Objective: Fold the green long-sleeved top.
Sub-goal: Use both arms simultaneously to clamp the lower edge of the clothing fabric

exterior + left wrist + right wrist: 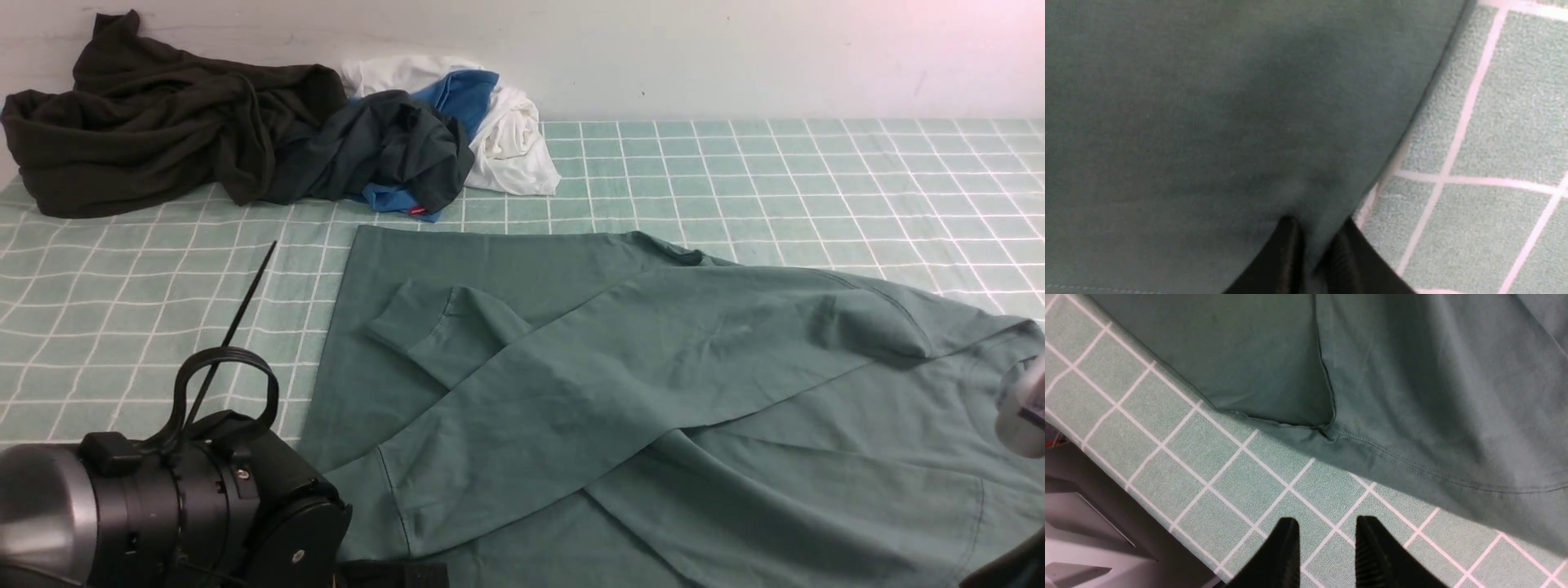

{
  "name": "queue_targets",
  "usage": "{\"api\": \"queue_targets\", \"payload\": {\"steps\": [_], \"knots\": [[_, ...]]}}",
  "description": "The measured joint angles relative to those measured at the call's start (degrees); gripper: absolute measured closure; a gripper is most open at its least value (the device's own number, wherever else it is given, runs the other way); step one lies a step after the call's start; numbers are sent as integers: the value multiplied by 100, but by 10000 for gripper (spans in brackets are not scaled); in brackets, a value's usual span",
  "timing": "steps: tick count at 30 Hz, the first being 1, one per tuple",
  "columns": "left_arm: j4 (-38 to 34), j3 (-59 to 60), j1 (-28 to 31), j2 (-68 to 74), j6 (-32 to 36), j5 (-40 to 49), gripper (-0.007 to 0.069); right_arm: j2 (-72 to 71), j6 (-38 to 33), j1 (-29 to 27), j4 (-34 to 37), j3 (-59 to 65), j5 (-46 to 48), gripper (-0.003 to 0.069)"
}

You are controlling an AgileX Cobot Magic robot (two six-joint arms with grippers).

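The green long-sleeved top point(653, 351) lies spread on the checked table cover, with both sleeves folded across its body and one cuff point(408, 318) turned up. My left arm point(188, 506) sits at the near left corner of the top. In the left wrist view my left gripper point(1318, 226) is shut on a pinch of the top's edge point(1208, 122), cloth bunched between its fingers. My right gripper point(1327, 524) stands open over bare checked cover, a little short of the top's hem point(1412, 469), with nothing between its fingers.
A very dark olive-black garment point(155, 122) is heaped at the back left. Beside it lies a pile of dark grey, blue and white clothes point(424, 139). The table's edge point(1110, 473) runs close to my right gripper, with grey structure point(1086, 531) below it.
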Motion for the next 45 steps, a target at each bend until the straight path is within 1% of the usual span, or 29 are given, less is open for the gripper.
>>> {"api": "queue_targets", "payload": {"steps": [1,4,5,7,9,10,11,13,18,19,20,23,26,27,28,29,31,32,33,35,40,41,43,44,45], "knots": [[-17,-19,0,7,-5,49,583,0,-14,0,0,0,0,469],[-43,-123,0,67,-34,235,618,0,-139,0,-5,0,0,467],[-43,-142,0,67,-45,251,619,0,-156,0,-5,0,0,466],[-26,-312,0,85,-272,573,619,0,-461,0,-5,0,0,454],[18,-374,0,67,-411,691,619,0,-595,0,0,0,0,445],[96,-418,8,-5,-665,822,619,6,-785,0,0,0,0,425],[96,-418,26,-75,-788,880,619,14,-903,0,6,0,0,412],[188,-364,111,-373,-1013,1021,619,34,-1314,0,20,0,0,359],[259,3,235,-896,-1142,1169,619,77,-2257,0,-47,89,-117,258],[266,17,235,-923,-1142,1175,619,90,-2327,0,-54,123,-132,251],[307,90,235,-986,-1156,1198,619,169,-2588,0,-105,310,-351,232],[326,115,235,-1029,-1193,1205,619,437,-2917,0,-249,782,-812,221],[332,127,235,-1029,-1222,1152,619,935,-3029,0,-650,1283,-1562,218],[332,127,235,-1029,-1224,1146,619,971,-3030,0,-680,1307,-1613,218],[332,127,235,-1029,-1224,1141,619,1232,-3036,0,-911,1449,-1949,218],[332,127,235,-1029,-1230,1139,619,1309,-3042,0,-938,1479,-2037,218],[332,127,235,-1029,-1229,1128,619,1843,-3059,0,-1221,1572,-2478,218],[332,127,235,-1029,-1229,1127,619,1843,-3059,0,-1236,1569,-2506,218],[332,127,235,-1029,-1229,1120,619,2241,-3067,0,-1360,1574,-2703,218],[332,127,235,-1029,-1229,1116,619,2523,-3074,0,-1422,1574,-2821,218],[332,127,235,-1029,-1229,1113,619,3041,-3259,0,-1486,1574,-2895,228],[332,127,235,-1029,-1229,1113,619,3061,-3301,0,-1486,1574,-2884,242],[332,127,235,-1029,-1229,1113,619,3060,-3319,5,-1499,1574,-2871,298],[332,127,235,-1029,-1229,1113,619,3060,-3319,5,-1508,1574,-2871,305],[332,127,235,-1029,-1229,1113,619,3067,-3319,5,-1538,1574,-2876,361]]}}
